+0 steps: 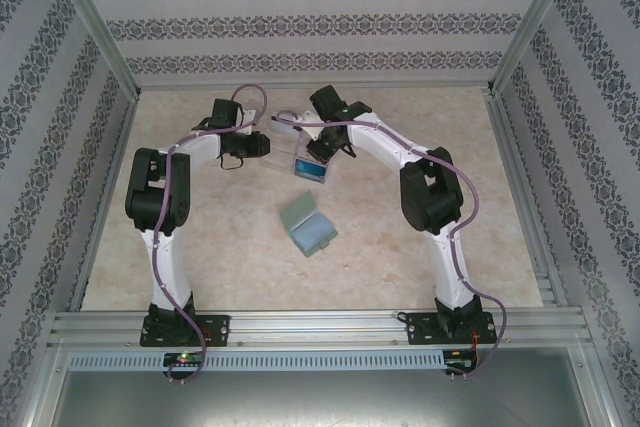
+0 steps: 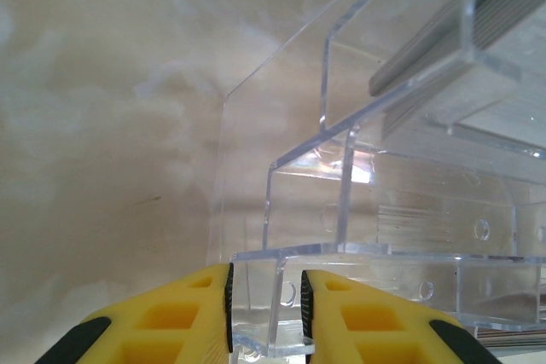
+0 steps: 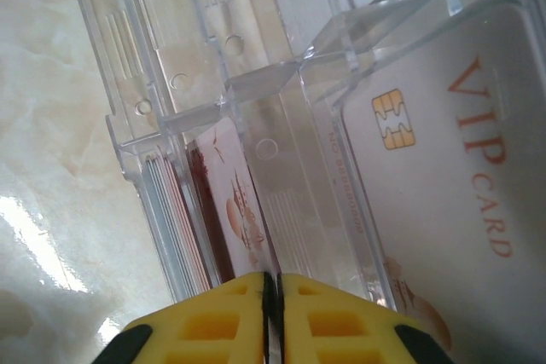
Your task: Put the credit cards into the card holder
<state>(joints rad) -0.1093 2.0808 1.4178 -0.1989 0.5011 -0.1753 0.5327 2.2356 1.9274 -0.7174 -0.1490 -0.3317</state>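
Note:
The clear plastic tray (image 2: 401, 210) holds the credit cards upright in its compartments. My left gripper (image 2: 266, 304) is part open at the tray's near corner wall. In the right wrist view, a pale pink patterned credit card (image 3: 241, 210) stands in a middle slot, and my right gripper (image 3: 273, 296) is closing on its thin top edge. A white VIP card (image 3: 461, 168) fills the slot to the right, and a stack of cards (image 3: 175, 219) stands on edge to the left. The grey-green card holder (image 1: 307, 227) lies open on the table, nearer the arm bases than the tray (image 1: 290, 137).
In the top view both grippers meet at the tray in the back middle of the beige marble table (image 1: 200, 247). A blue card (image 1: 312, 169) shows at the tray's front. Patterned walls and metal rails (image 1: 320, 325) enclose the table.

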